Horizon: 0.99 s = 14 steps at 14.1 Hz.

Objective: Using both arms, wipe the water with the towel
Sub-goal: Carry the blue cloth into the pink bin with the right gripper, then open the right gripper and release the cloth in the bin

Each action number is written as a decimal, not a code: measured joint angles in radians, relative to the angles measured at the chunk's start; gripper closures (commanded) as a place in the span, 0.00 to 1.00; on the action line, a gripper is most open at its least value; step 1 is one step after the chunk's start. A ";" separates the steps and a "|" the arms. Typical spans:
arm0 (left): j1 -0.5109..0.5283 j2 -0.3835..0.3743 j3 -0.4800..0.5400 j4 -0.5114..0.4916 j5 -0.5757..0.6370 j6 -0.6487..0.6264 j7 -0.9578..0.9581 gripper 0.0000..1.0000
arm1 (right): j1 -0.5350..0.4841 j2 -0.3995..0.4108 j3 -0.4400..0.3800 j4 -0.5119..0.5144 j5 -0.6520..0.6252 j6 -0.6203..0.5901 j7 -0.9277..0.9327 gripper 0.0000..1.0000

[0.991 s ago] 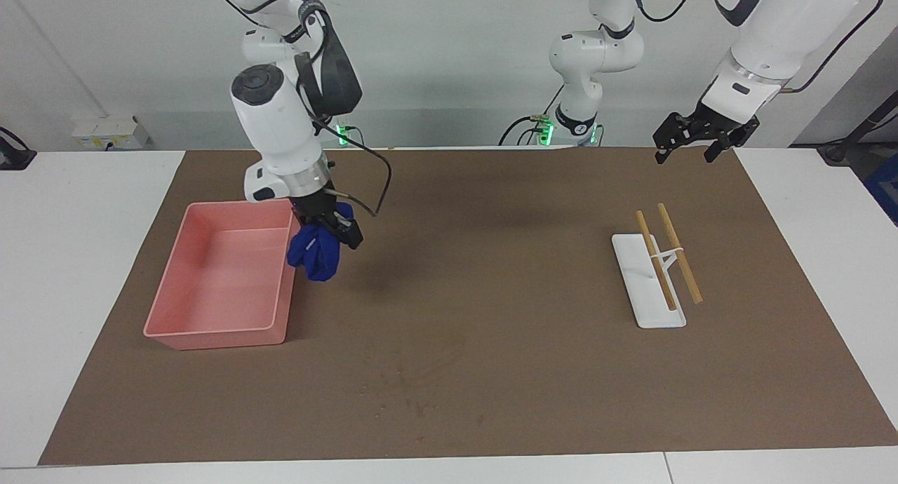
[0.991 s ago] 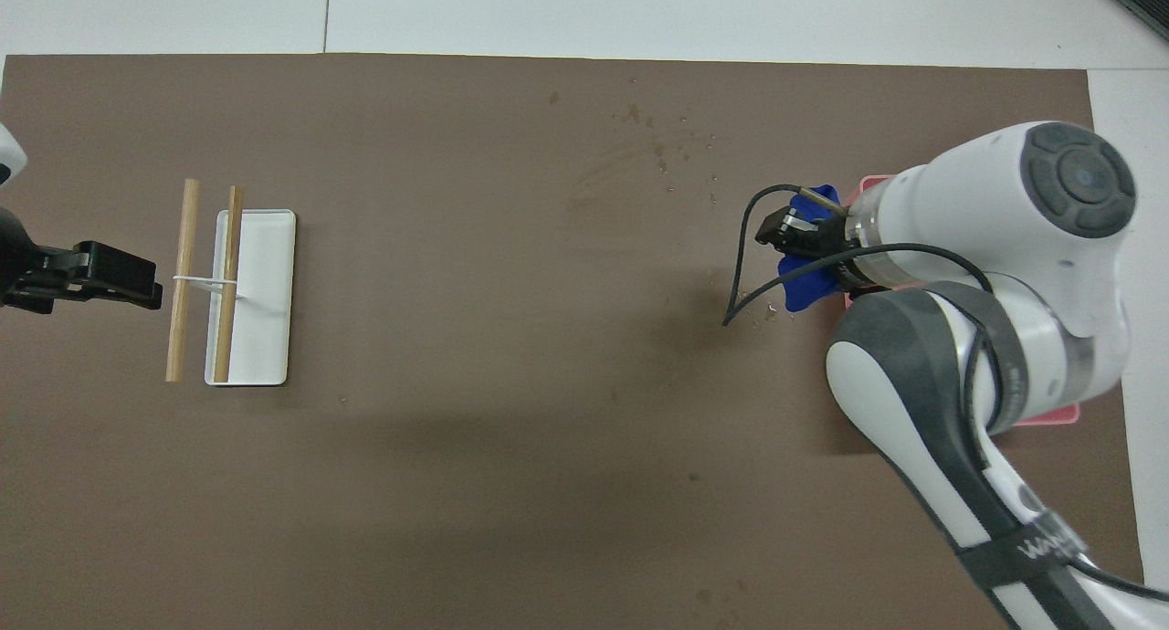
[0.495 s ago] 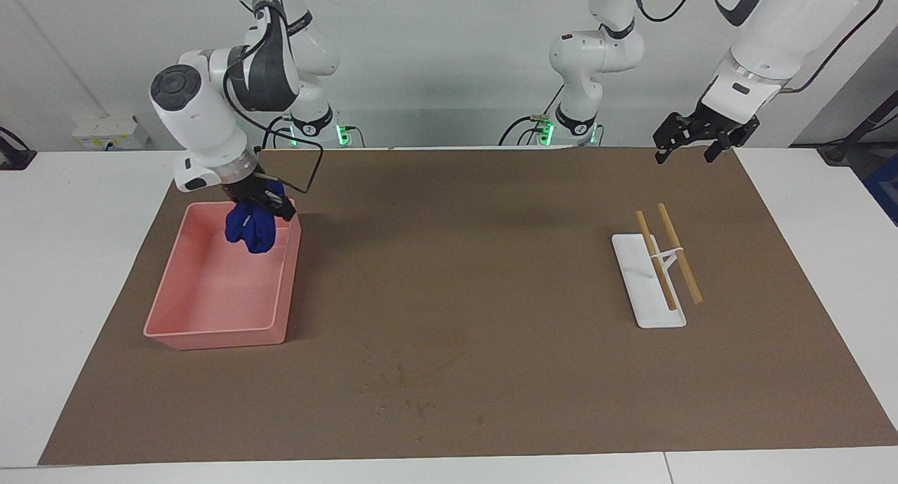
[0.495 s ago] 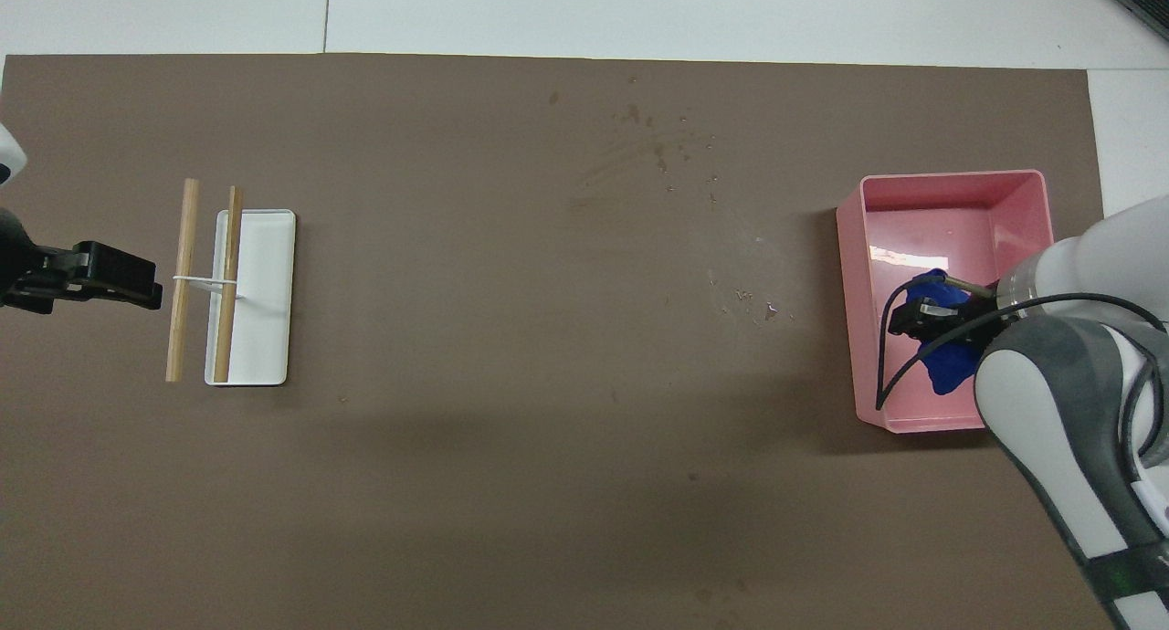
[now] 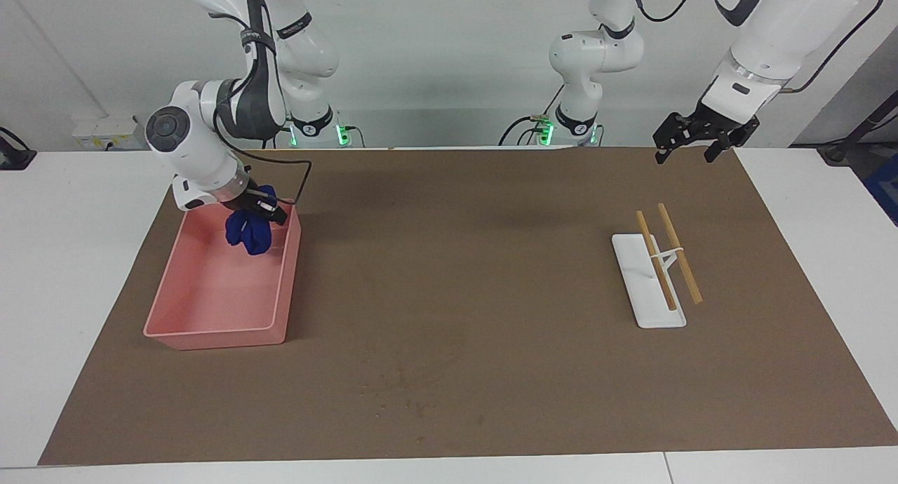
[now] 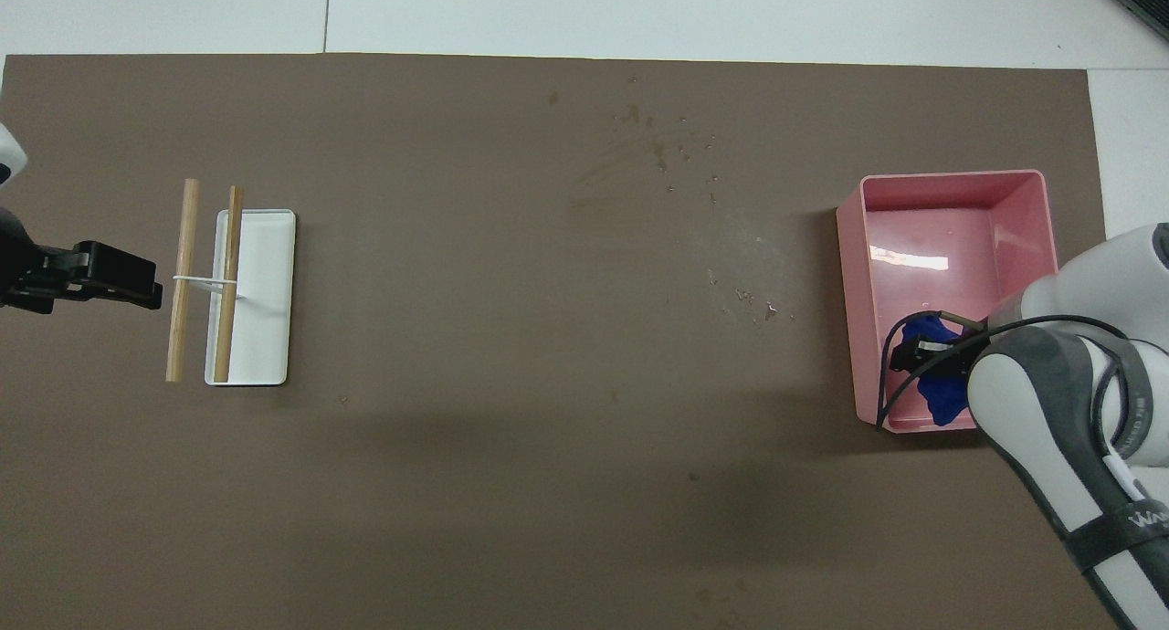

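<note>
The right pincer (image 5: 270, 209) is clamped on the towel (image 5: 249, 233), which hangs from it in a dark blue bunch over the end of the pink tray (image 5: 217, 327) nearest the robots, just inside the wall. In the overhead view the towel (image 6: 941, 388) shows below that pincer (image 6: 913, 356), above the tray's floor; whether its lowest fold touches the floor I cannot tell.

What the coming move turns on, I'd say, is how straight below the pincer the tray lies: the bunch is already within the rim (image 6: 950, 175), so parting the fingers should drop it inside with no sideways travel needed. The towel has no clear long axis, just a lump dangling down.

The water (image 5: 414, 372) lies well away from that pincer, out on the brown mat (image 5: 491, 273), toward the middle of the table and farther from the robots than the tray. Only thin curved streaks and specks (image 6: 658, 151) remain, so the wiping looks largely done.

The left pincer (image 5: 686, 146) waits with its fingers apart, over the mat's edge at its own end, well apart from the towel. The right arm is plainly the nearer one.
</note>
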State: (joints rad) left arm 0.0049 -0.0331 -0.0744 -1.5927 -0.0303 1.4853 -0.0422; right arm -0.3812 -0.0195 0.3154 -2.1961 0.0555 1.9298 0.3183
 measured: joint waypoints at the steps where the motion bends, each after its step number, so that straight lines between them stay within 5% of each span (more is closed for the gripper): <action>1: 0.000 0.000 0.000 0.000 0.000 0.000 0.000 0.00 | 0.000 0.000 0.000 -0.002 0.000 0.000 0.000 0.01; 7: 0.000 0.000 0.000 0.000 0.000 0.000 0.000 0.00 | 0.001 -0.014 0.008 0.033 0.000 -0.051 -0.003 0.00; 14: 0.000 0.000 0.000 0.000 0.000 0.000 0.000 0.00 | 0.035 -0.071 0.018 0.346 -0.004 -0.224 -0.019 0.00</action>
State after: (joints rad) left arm 0.0049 -0.0331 -0.0744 -1.5927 -0.0303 1.4852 -0.0422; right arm -0.3460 -0.0907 0.3336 -1.8501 0.0511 1.7058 0.2993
